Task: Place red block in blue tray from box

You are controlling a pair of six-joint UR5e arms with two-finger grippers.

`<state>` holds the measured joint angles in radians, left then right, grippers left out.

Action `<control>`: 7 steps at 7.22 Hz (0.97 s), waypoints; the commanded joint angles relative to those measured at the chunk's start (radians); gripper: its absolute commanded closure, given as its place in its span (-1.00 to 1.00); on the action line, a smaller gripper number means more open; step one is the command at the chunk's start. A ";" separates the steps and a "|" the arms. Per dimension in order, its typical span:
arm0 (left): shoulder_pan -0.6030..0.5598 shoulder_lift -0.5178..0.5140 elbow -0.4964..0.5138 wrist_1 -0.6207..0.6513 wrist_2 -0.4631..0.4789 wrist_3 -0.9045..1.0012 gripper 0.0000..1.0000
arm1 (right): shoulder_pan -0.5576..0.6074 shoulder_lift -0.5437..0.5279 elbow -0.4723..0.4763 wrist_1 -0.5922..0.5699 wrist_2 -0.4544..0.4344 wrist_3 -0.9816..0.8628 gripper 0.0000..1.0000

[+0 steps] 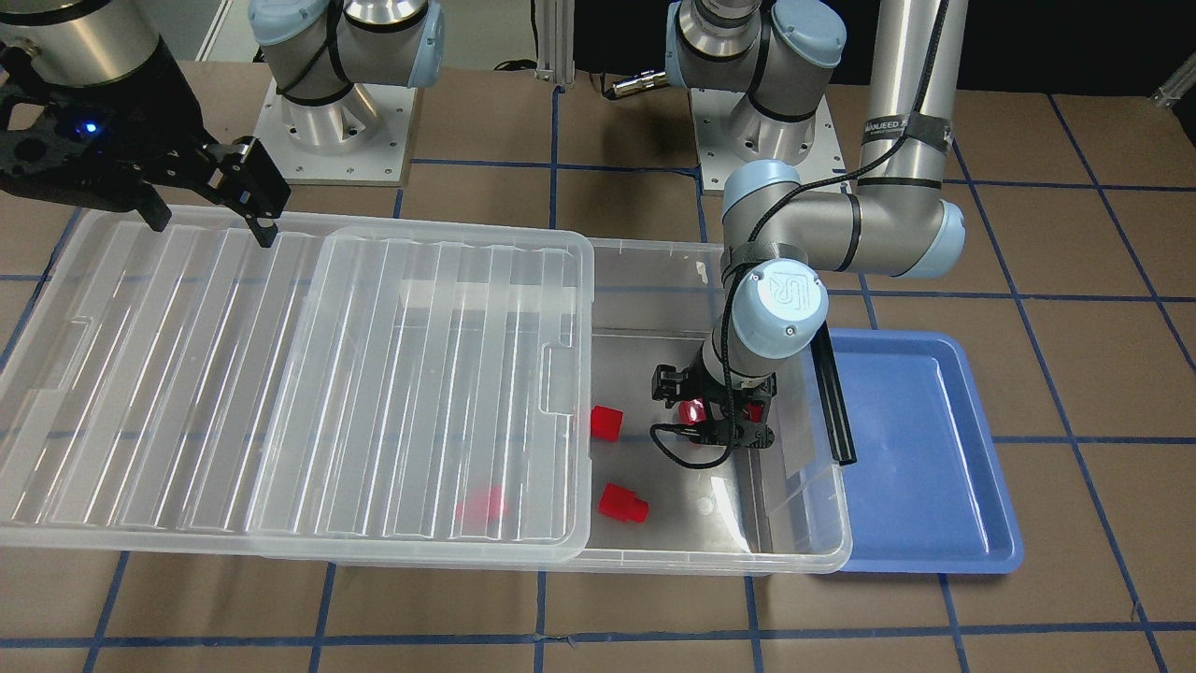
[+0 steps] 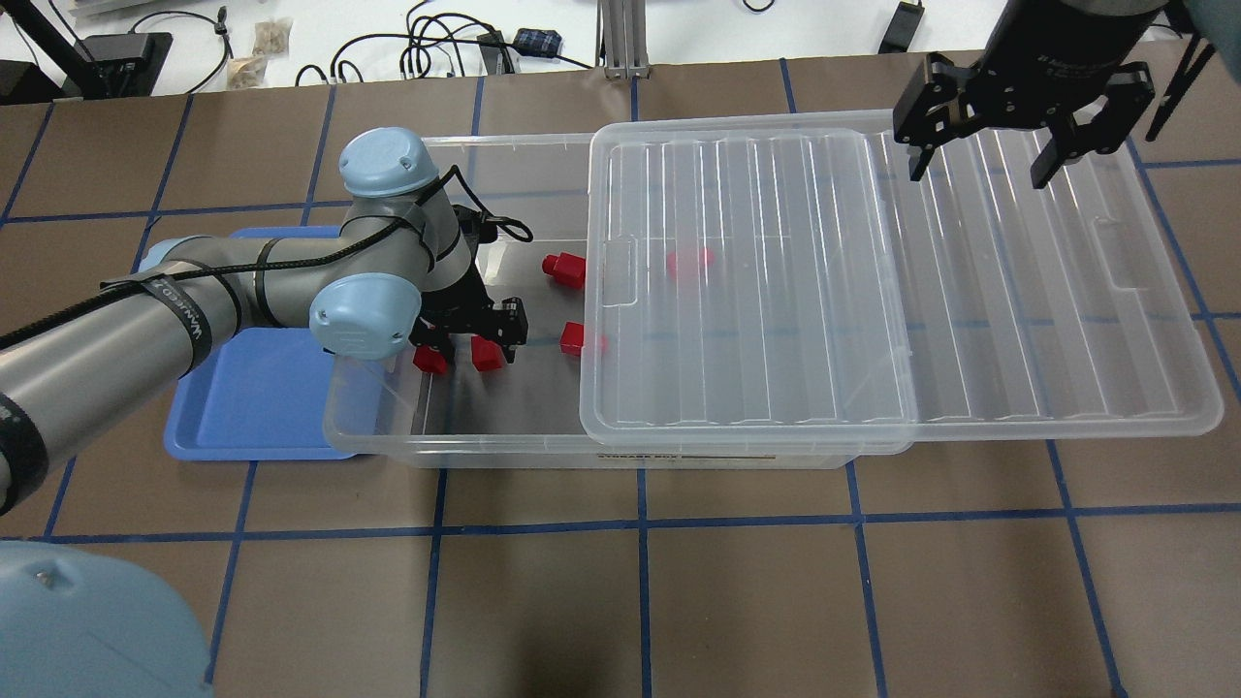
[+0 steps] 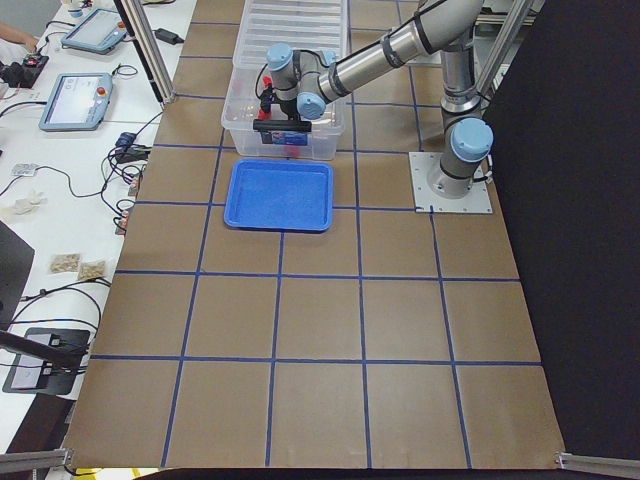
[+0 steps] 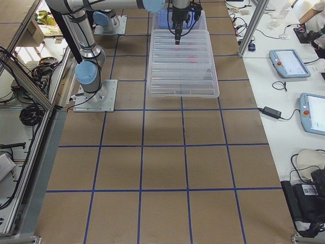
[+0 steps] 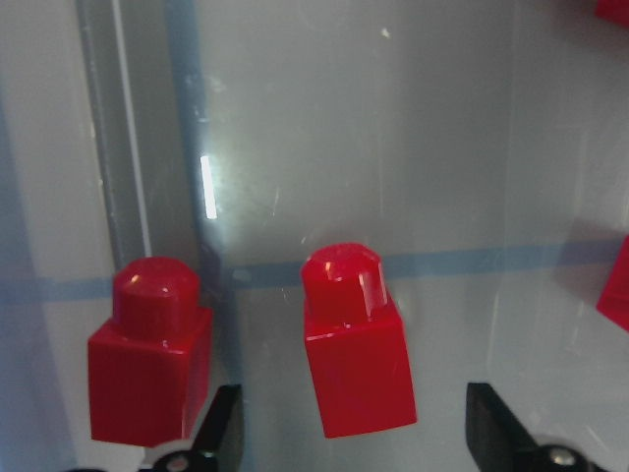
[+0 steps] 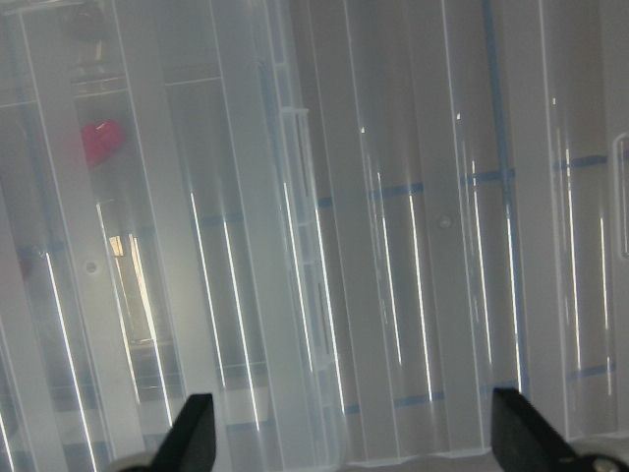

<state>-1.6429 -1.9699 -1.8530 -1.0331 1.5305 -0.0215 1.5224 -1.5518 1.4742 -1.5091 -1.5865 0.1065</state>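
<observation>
The clear box [image 2: 485, 452] lies across the table with its ribbed lid [image 2: 873, 291] slid toward the right arm's side, so the end nearest the blue tray [image 2: 252, 407] is uncovered. My left gripper [image 2: 475, 334] is down inside that uncovered end, open, with one red block [image 5: 356, 344] between its fingertips. A second red block [image 5: 147, 356] stands just outside one finger. Two more red blocks [image 1: 605, 422] [image 1: 623, 505] lie on the box floor, and another [image 1: 481, 505] shows blurred under the lid. My right gripper [image 2: 979, 165] is open and empty over the lid's far end.
The blue tray [image 1: 920, 449] sits against the box's short end. The box wall [image 1: 794, 551] stands between the blocks and the tray. The lid [image 1: 280, 374] overhangs the box on the right arm's side.
</observation>
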 commanded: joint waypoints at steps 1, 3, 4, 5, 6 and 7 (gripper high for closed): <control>0.000 -0.009 0.000 0.002 -0.015 0.000 -0.48 | 0.013 0.003 0.001 -0.002 0.000 0.018 -1.00; 0.000 -0.012 0.000 -0.007 -0.029 -0.011 0.80 | 0.013 0.003 0.001 -0.003 0.000 0.016 -1.00; 0.000 -0.012 0.000 -0.008 -0.029 -0.018 1.00 | 0.013 0.003 0.001 -0.002 0.000 0.016 -1.00; 0.002 -0.010 0.000 -0.008 -0.027 -0.018 1.00 | 0.015 0.003 0.003 -0.003 0.000 0.016 -1.00; 0.002 -0.006 0.005 -0.008 -0.023 -0.017 1.00 | 0.013 0.003 0.003 -0.003 -0.001 0.015 -1.00; 0.008 0.000 0.014 -0.015 -0.010 -0.020 1.00 | 0.013 0.003 0.005 -0.005 0.000 0.015 -1.00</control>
<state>-1.6398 -1.9758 -1.8475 -1.0430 1.5094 -0.0392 1.5360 -1.5493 1.4775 -1.5128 -1.5868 0.1217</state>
